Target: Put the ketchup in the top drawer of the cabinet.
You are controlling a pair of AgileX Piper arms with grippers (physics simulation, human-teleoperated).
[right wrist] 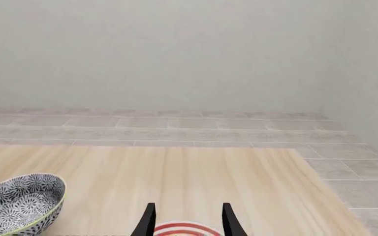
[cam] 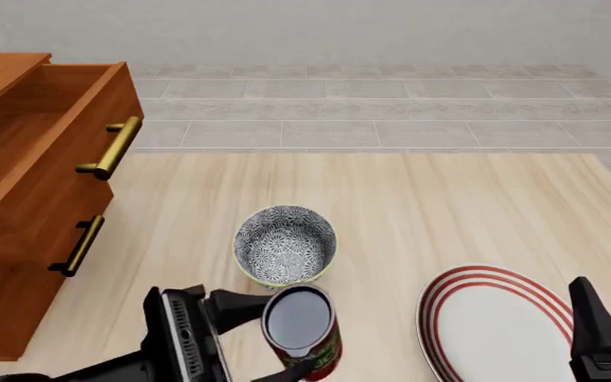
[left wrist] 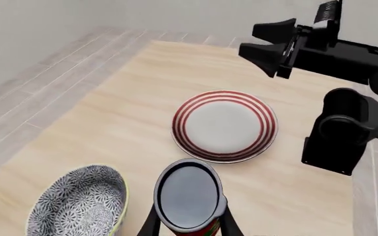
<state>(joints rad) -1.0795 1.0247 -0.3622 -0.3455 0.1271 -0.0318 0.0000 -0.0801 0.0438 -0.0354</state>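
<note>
Grey tiled floor and a pale wall frame a light wooden table [cam: 412, 207], and we're mid-carry by the look of it. Biggest piece on the field: the cabinet [cam: 9, 263] at the far left of the front view, its top drawer [cam: 29, 151] pulled out and gaping, brass handle forward, lower drawer front shut beneath it. Over on the right, a red-ringed white plate [cam: 496, 326] lies flat. Centre stage, the patterned grey bowl [cam: 284, 244] stands just beyond the can.

And there's the ketchup [cam: 301, 330], near the front edge, dark round top up, clamped between the fingers of the left gripper [left wrist: 189, 223], one on each flank; whether it is lifted off the table I cannot tell. The right gripper [right wrist: 186, 221] hangs over the plate, fingers spread, nothing between them.

My read: grasp made, transport pending. Next move calls for raising the can over the drawer's front wall, swinging left past the bowl, then lowering into the box before letting go.
</note>
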